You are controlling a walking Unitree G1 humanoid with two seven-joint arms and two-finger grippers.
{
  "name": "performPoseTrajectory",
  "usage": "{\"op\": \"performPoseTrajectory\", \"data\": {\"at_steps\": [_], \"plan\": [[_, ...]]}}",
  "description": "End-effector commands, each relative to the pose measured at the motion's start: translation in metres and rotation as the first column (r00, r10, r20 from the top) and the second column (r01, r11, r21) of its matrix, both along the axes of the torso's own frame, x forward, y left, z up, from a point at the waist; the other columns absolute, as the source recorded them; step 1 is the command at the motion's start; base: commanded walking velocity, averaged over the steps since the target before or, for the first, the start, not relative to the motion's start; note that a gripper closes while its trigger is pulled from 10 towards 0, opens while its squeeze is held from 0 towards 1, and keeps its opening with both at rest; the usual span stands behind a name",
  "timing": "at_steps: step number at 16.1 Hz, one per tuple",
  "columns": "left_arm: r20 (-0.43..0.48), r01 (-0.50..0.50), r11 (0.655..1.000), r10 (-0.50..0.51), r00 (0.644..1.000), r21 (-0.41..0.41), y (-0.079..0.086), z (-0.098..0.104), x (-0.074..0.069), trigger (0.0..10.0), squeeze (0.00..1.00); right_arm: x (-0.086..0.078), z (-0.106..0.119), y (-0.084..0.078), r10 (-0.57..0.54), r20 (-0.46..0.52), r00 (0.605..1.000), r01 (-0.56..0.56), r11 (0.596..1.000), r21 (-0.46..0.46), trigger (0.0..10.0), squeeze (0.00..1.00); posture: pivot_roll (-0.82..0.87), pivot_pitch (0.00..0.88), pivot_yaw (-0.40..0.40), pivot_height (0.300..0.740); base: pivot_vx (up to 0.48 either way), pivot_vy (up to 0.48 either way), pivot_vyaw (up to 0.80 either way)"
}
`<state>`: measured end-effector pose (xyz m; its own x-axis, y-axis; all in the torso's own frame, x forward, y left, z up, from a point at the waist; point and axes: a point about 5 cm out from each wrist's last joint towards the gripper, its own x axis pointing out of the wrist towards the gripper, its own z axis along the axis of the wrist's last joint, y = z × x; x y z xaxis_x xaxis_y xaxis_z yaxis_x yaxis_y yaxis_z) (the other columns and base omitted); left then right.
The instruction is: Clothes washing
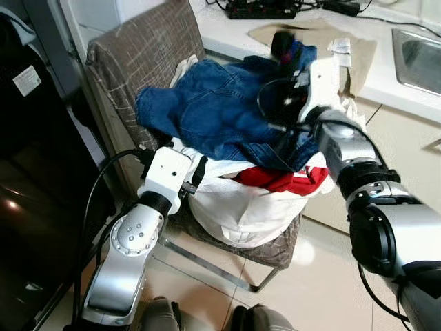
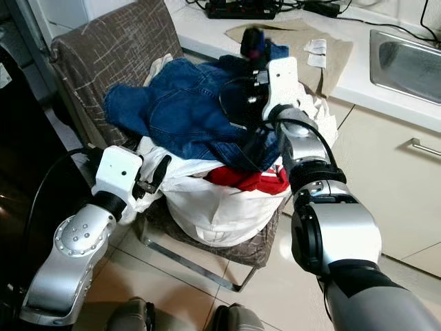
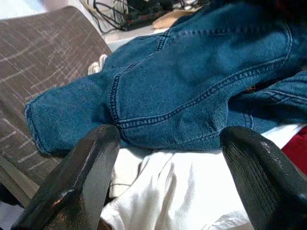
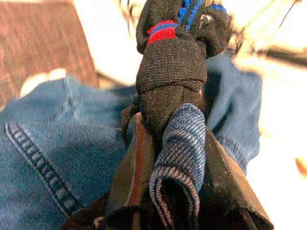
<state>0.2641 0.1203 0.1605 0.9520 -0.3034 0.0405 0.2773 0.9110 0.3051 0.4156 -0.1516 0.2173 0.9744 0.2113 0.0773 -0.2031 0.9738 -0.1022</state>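
Starting at the lower left of the head view: our left gripper (image 3: 165,158) sits released, fingers spread, just beside the white bag (image 1: 241,203) on the brown chair (image 1: 145,45). Centre frame, blue jeans (image 1: 207,110) lie on top of the pile, a red garment (image 1: 279,181) under them. Upper right of centre, our right gripper (image 4: 168,143) is clenched on a black sock (image 4: 172,62), raised above the jeans. Far right: counter (image 1: 386,83) with sink (image 1: 417,58).
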Motion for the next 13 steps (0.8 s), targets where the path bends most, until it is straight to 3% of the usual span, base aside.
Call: {"op": "performPoseTrajectory", "data": {"at_steps": [1, 3, 5, 6, 7, 8, 9, 11, 13], "plan": [[0.001, 0.019, 1.000, -0.019, 1.000, -0.003, -0.005, -0.001, 0.001, 10.0, 0.00, 0.001, 0.015, -0.008, -0.030, 0.075, 0.997, 0.031, 0.999, -0.011, 0.0, 0.00, 0.11, 0.015, -0.090, 0.723, 0.000, 0.000, 0.00], [0.007, 0.015, 1.000, -0.015, 1.000, -0.003, -0.004, -0.001, 0.002, 10.0, 0.00, 0.000, 0.026, -0.007, -0.023, 0.154, 0.988, 0.019, 0.999, 0.030, 0.0, 0.00, 0.11, 0.009, -0.093, 0.723, 0.000, 0.000, 0.00], [0.007, 0.013, 1.000, -0.013, 1.000, -0.001, -0.003, -0.002, 0.002, 10.0, 0.00, 0.000, 0.015, -0.003, -0.013, 0.101, 0.995, 0.009, 0.999, 0.036, 0.0, 0.00, 0.11, 0.007, -0.093, 0.723, 0.000, 0.000, 0.00], [0.007, 0.015, 1.000, -0.015, 1.000, 0.000, -0.004, -0.003, 0.002, 10.0, 0.00, 0.000, 0.008, -0.004, -0.035, 0.057, 0.998, 0.031, 0.997, 0.065, 2.5, 0.00, 0.11, 0.004, -0.095, 0.723, 0.000, 0.000, 0.00], [0.007, 0.018, 1.000, -0.018, 1.000, 0.001, -0.004, -0.004, 0.001, 10.0, 0.00, -0.002, -0.011, -0.005, -0.043, -0.036, 0.998, 0.048, 0.988, 0.145, 10.0, 0.82, 0.12, 0.002, -0.096, 0.723, 0.000, 0.000, 0.00], [0.006, 0.019, 1.000, -0.019, 1.000, 0.003, -0.004, -0.004, 0.001, 10.0, 0.00, -0.004, -0.023, -0.004, -0.032, -0.094, 0.995, 0.047, 0.985, 0.168, 10.0, 1.00, 0.12, 0.001, -0.095, 0.723, 0.000, 0.000, 0.00], [0.005, 0.020, 1.000, -0.020, 1.000, 0.005, -0.003, -0.004, 0.001, 10.0, 0.00, -0.008, -0.042, -0.001, -0.010, -0.190, 0.982, 0.051, 0.976, 0.211, 10.0, 1.00, 0.12, 0.000, -0.095, 0.723, 0.000, 0.000, 0.00], [0.004, 0.022, 1.000, -0.022, 1.000, 0.009, -0.002, -0.005, 0.000, 10.0, 0.00, -0.013, -0.061, 0.006, 0.056, -0.302, 0.952, 0.028, 0.963, 0.267, 10.0, 1.00, 0.12, 0.000, -0.094, 0.723, 0.000, 0.000, 0.00], [0.004, 0.027, 1.000, -0.027, 1.000, 0.013, -0.002, -0.005, 0.000, 10.0, 0.00, -0.013, -0.060, 0.003, 0.062, -0.304, 0.951, 0.022, 0.963, 0.268, 10.0, 1.00, 0.11, 0.000, -0.092, 0.723, 0.000, 0.000, 0.00]]}}
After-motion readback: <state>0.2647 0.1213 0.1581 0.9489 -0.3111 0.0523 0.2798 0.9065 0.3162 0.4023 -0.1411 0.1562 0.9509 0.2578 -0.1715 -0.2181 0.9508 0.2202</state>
